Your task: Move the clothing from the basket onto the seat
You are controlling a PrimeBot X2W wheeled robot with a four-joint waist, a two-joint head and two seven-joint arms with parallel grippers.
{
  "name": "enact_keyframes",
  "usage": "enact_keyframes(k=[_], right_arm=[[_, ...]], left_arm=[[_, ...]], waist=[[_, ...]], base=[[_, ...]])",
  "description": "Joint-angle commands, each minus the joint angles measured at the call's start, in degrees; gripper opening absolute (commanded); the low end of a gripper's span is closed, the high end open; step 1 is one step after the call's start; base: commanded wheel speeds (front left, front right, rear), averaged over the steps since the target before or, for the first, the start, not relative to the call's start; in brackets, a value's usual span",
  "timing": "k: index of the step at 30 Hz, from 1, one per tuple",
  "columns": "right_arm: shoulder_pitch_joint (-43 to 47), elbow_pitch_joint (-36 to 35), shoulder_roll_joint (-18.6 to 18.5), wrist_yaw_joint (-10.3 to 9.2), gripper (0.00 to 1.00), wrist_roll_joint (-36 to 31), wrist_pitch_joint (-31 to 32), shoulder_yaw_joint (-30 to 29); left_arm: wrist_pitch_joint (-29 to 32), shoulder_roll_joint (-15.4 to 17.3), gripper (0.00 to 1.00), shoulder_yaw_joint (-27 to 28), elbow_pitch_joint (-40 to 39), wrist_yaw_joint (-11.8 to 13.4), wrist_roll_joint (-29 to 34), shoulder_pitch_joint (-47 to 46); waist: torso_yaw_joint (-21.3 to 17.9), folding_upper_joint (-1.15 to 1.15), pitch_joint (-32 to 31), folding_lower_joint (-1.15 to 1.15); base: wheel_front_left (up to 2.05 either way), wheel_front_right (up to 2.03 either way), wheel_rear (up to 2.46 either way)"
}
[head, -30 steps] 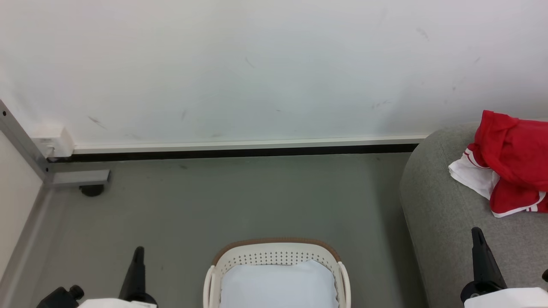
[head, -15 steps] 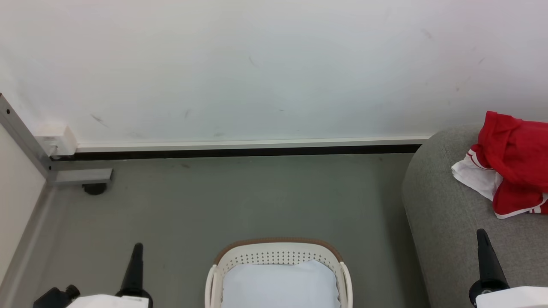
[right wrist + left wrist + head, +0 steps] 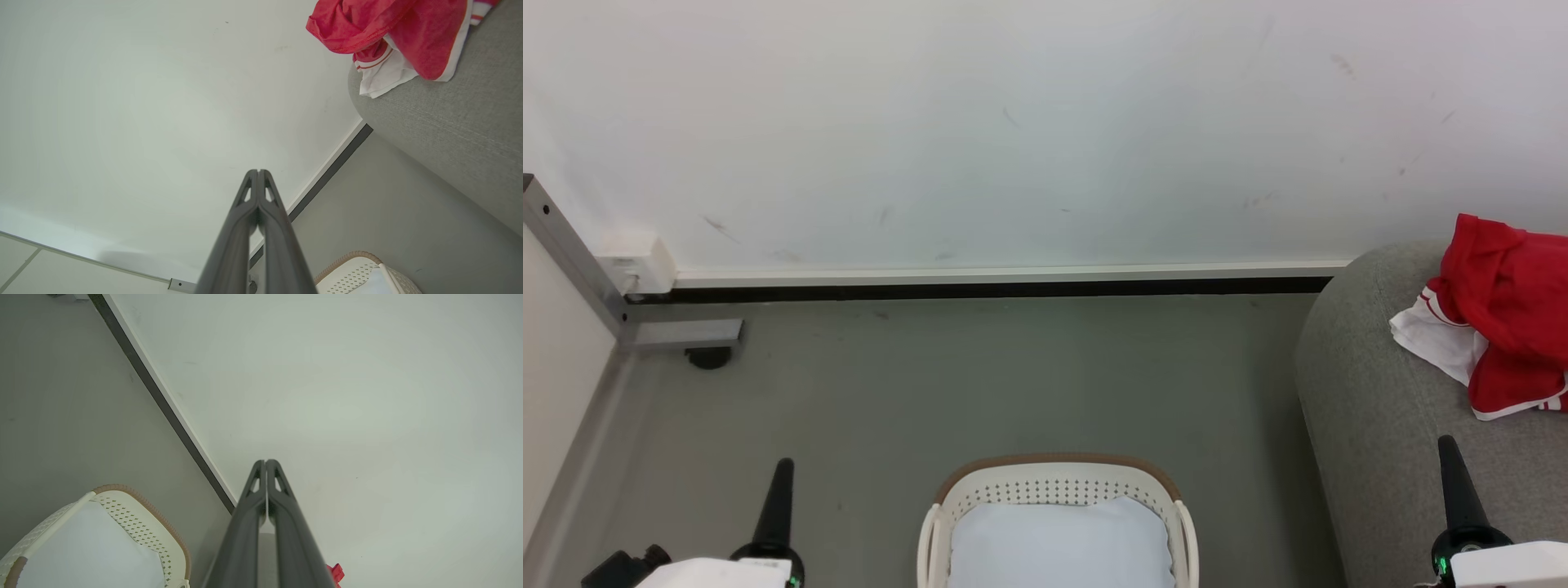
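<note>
1. L gripper (image 3: pixel 783 465) & R gripper (image 3: pixel 1446 442): both pinched fully closed, fingers pressed together, nothing held, low at the head view's bottom corners.
2. Grey sofa (image 3: pixel 1372 425) at right, by white wall (image 3: pixel 1013 122).
3. Laundry basket (image 3: pixel 1054 463) on floor (image 3: pixel 980 376), centre front; pale pad (image 3: pixel 1058 543) inside.
4. Red-white clothing (image 3: pixel 1511 310) bunched on sofa top near its rounded end, well apart from basket.

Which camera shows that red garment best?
The right wrist view: the clothing lies close and large on the seat. The head view crops it at its right edge; the left wrist view catches a tiny red scrap.
</note>
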Motion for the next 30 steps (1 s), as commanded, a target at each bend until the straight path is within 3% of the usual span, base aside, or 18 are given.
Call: enact_keyframes(k=[1, 30], right_arm=[[-1.04, -0.21, -0.45, -0.06, 0.00, 1.33, 0.24, -0.35], [-1.61, 0.87, -0.05, -0.09, 0.00, 14.60, 4.04, -2.35]], left_arm=[[0.54, 0.51, 0.00, 0.32, -0.57, -0.28, -1.24, -0.94], [4.14, 0.60, 0.00, 1.19, -0.42, -0.39, -14.41, -1.70]], waist=[[0.04, 0.00, 0.00, 0.00], [0.97, 0.00, 0.06, -0.01]], base=[[0.00, 0.00, 0.00], [0.00, 0.00, 0.00]])
